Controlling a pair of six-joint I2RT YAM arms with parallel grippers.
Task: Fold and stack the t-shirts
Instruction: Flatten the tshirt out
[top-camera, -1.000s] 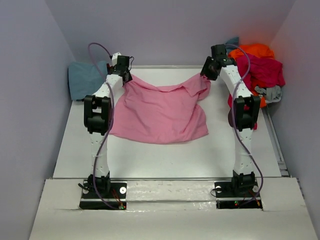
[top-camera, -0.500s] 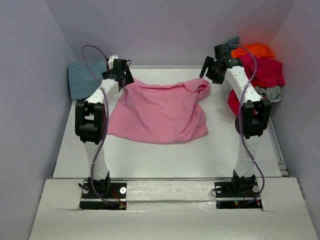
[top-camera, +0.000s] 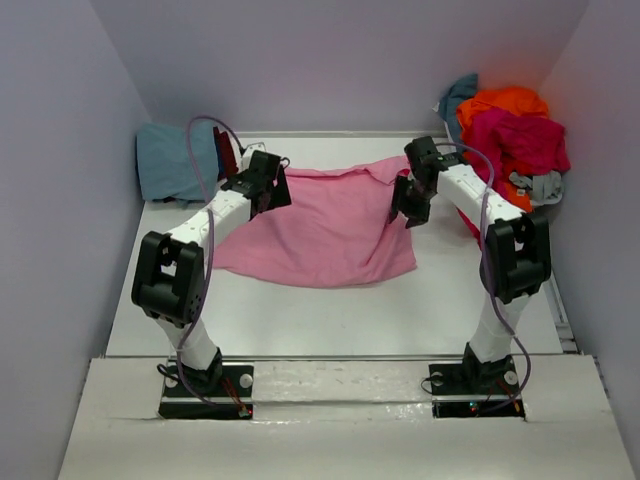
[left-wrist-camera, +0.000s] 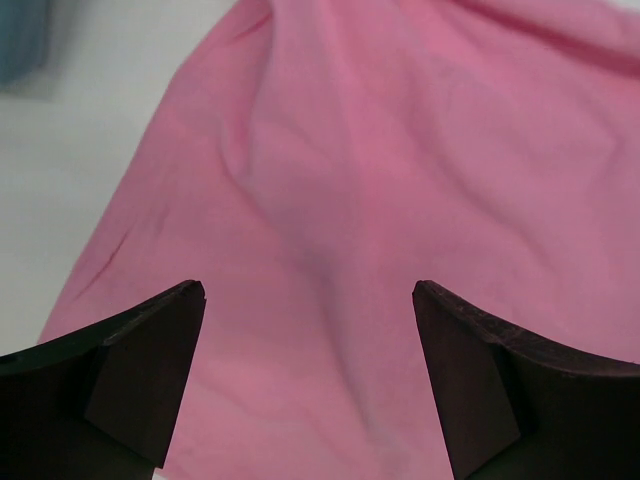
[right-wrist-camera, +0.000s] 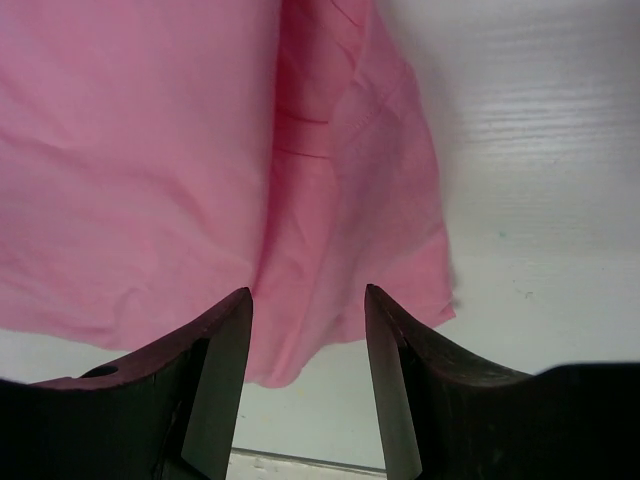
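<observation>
White bench, pink t-shirt spread out, left end effector gaping above it, right end effector part-open over its edge (both empty).

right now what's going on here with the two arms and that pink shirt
Two robot arms are working on a pink t-shirt lying rumpled on the white table. The left pincer hovers over its left part, the right pincer over its right edge, both with jaws apart and holding nothing. A blue shirt sits at the far left; a heap of orange, magenta and grey shirts at the far right.
</observation>
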